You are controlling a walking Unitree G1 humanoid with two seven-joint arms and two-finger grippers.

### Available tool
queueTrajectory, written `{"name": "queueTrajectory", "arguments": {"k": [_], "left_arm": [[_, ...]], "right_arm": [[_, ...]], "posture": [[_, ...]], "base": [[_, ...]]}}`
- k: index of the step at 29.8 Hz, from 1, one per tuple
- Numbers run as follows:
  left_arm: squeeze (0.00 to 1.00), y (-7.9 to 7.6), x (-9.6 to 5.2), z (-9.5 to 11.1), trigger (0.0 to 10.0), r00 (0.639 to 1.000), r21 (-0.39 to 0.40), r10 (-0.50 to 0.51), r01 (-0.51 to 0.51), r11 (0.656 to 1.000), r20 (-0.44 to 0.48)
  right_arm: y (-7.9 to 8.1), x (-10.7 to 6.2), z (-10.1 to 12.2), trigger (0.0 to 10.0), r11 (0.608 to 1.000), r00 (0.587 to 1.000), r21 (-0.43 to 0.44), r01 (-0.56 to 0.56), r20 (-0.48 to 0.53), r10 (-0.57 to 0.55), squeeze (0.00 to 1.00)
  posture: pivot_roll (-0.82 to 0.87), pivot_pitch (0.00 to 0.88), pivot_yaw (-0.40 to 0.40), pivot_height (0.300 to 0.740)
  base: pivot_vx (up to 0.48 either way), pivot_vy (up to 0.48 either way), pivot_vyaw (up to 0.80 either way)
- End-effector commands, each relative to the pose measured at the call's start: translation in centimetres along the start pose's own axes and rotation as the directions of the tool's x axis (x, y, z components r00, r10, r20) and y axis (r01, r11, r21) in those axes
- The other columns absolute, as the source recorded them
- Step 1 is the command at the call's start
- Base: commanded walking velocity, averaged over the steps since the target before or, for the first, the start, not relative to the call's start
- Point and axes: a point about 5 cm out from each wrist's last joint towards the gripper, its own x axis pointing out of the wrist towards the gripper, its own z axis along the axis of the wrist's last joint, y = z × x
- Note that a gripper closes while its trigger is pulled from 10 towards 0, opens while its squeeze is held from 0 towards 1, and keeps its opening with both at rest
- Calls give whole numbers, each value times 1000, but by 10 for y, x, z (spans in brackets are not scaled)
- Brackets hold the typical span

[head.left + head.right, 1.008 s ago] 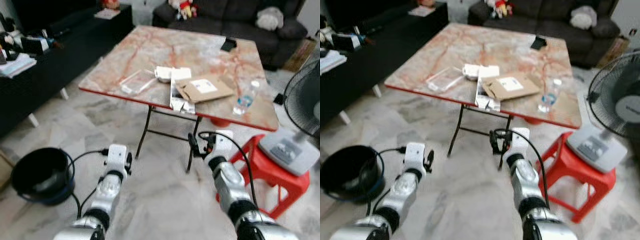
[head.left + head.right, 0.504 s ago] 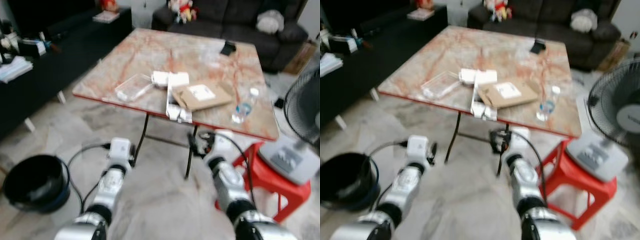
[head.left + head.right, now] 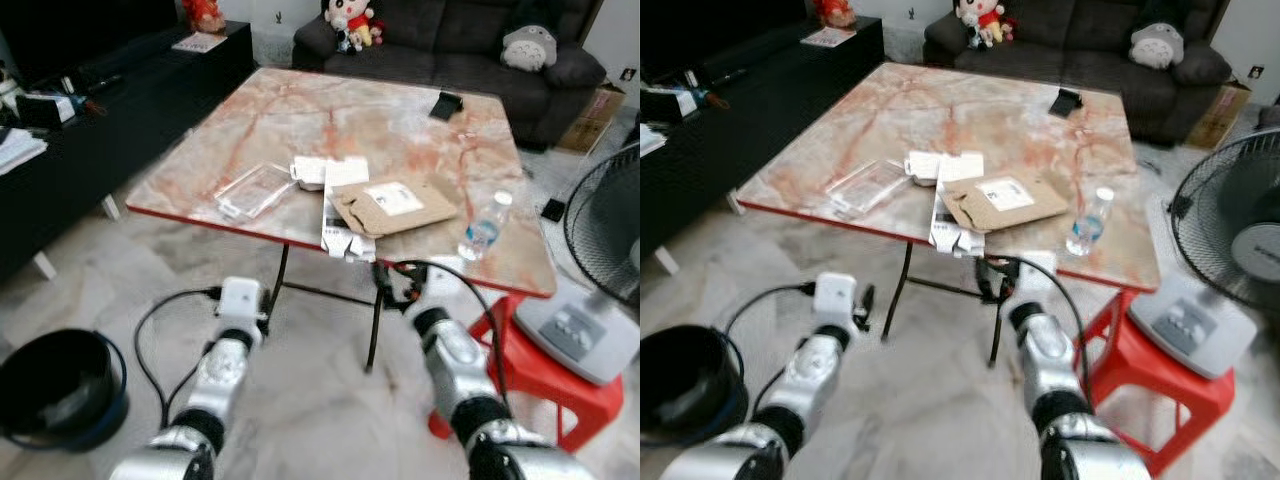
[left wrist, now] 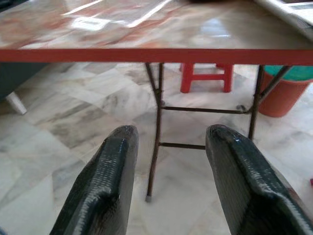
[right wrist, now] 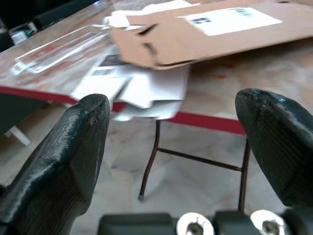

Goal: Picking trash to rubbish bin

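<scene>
On the marble table lies the trash: a brown cardboard mailer, white papers that overhang the front edge, a clear plastic pack and a plastic bottle. A black bin stands on the floor at the lower left. My right gripper is open, just in front of the table edge near the papers and mailer. My left gripper is also open, lower and left of it, facing the table legs. Neither holds anything.
A red stool and a standing fan crowd the right side. A dark sofa is behind the table, a black cabinet along the left. A black phone lies at the table's far side.
The whole picture has shifted and sharpened as the camera moved nearer the table; the bin has slid toward the lower left corner. Both arms keep the same pose, fingers open.
</scene>
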Motion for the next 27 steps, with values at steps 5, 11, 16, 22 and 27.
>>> {"name": "queueTrajectory", "arguments": {"k": [5, 11, 16, 22, 27], "left_arm": [[0, -12, 0, 2, 10000, 999, -14, -30, 30, 999, 10], [0, -12, 0, 1, 10000, 999, -15, -31, 31, 999, 10], [0, -13, 0, 2, 10000, 999, -17, -31, 31, 999, 12], [0, -12, 0, 2, 10000, 1000, -20, -22, 22, 1000, 14], [0, -11, 0, 2, 10000, 1000, -22, -15, 16, 1000, 15]], "right_arm": [[-10, -1, 5, 10000, 1000, 1000, 9, 19, 16, -19, 1000], [-7, 0, 7, 10000, 1000, 1000, 8, 3, 26, -3, 1000], [-3, 3, 12, 10000, 1000, 999, 14, -23, 44, 23, 1000], [0, 5, 17, 10000, 999, 997, 16, -44, 65, 43, 1000], [7, 7, 18, 10000, 996, 994, 8, -85, 74, 84, 1000]], "posture": [[-72, 1, -40, 740], [-72, 2, -43, 740], [-71, 11, -46, 740], [-66, 23, -51, 740], [-66, 27, -53, 740]], "base": [[336, 0, 0], [336, 0, 0], [337, 0, 0], [337, 0, 0], [339, 0, 0]]}}
